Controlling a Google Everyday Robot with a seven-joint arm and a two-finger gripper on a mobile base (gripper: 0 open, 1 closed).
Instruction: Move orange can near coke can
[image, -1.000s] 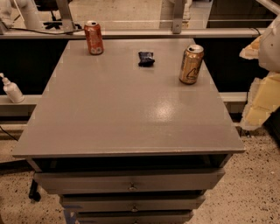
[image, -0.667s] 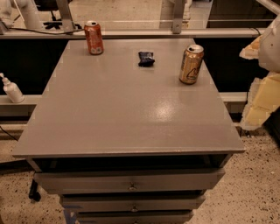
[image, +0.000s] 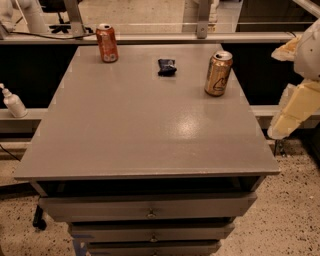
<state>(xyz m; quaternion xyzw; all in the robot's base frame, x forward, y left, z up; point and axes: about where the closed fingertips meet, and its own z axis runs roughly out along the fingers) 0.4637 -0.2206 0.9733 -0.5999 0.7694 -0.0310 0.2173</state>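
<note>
The orange can (image: 218, 73), golden-orange with dark markings and a silver top, stands upright near the table's back right. The coke can (image: 107, 43), red-orange with whitish markings, stands upright at the back left, well apart from it. My gripper (image: 292, 112) shows as cream and white parts at the right edge of the view, beyond the table's right side and to the right of the orange can. It touches neither can.
A small dark crumpled packet (image: 167, 67) lies between the two cans near the back. The grey table (image: 145, 135) has drawers (image: 150, 212) below its front edge. A white bottle (image: 13, 102) stands on a ledge to the left. A rail (image: 200, 36) runs behind the table.
</note>
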